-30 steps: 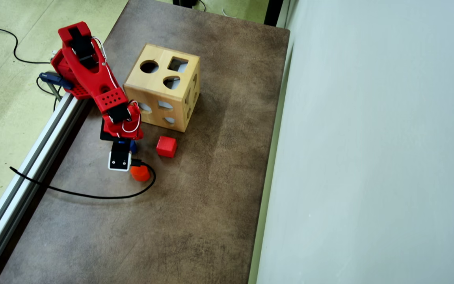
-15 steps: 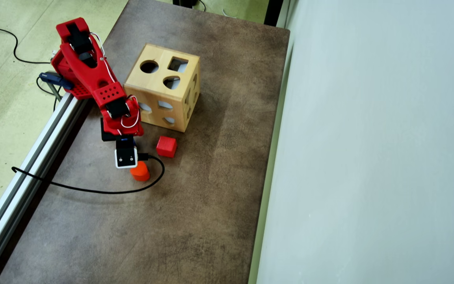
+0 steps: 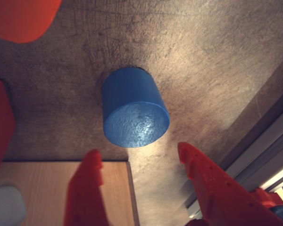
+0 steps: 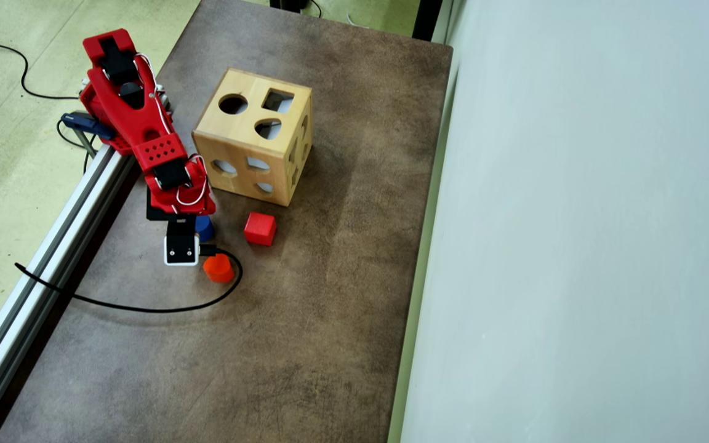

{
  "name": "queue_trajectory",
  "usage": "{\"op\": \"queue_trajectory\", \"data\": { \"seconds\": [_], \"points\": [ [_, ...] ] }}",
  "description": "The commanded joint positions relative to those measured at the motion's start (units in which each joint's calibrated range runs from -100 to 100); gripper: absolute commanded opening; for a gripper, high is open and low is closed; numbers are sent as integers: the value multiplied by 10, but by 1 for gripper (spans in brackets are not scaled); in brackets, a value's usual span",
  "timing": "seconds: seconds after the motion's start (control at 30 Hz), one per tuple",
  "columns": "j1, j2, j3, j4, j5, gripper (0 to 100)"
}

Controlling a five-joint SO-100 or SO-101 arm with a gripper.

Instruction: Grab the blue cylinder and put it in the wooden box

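The blue cylinder (image 3: 132,110) stands upright on the brown table in the middle of the wrist view, its round top facing the camera. My gripper (image 3: 137,149) is open just short of it, with one red finger (image 3: 87,188) on each side and nothing between them. The cylinder is apart from both fingers. In the overhead view only a sliver of the blue cylinder (image 4: 205,227) shows beside the red wrist, which hides the fingers. The wooden box (image 4: 253,144) stands close behind, with its round, square and other holes facing up; its corner (image 3: 47,193) fills the lower left of the wrist view.
A red cube (image 4: 260,228) lies right of the cylinder and an orange-red rounded block (image 4: 218,269) lies in front of it, next to the white wrist camera (image 4: 181,249). A black cable (image 4: 145,306) loops across the table. An aluminium rail (image 4: 53,258) runs along the table's left edge.
The wrist shifted slightly to the right over the cylinder and then slightly back left. The blue cylinder shows again at its right side. The blocks and box have not moved.
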Motion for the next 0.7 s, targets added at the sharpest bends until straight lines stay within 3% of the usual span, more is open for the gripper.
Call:
{"op": "queue_trajectory", "data": {
  "seconds": [0.0,0.67],
  "points": [
    [3,-37,-4,2,-4,33],
    [21,24,-12,-24,-1,33]
  ]
}}
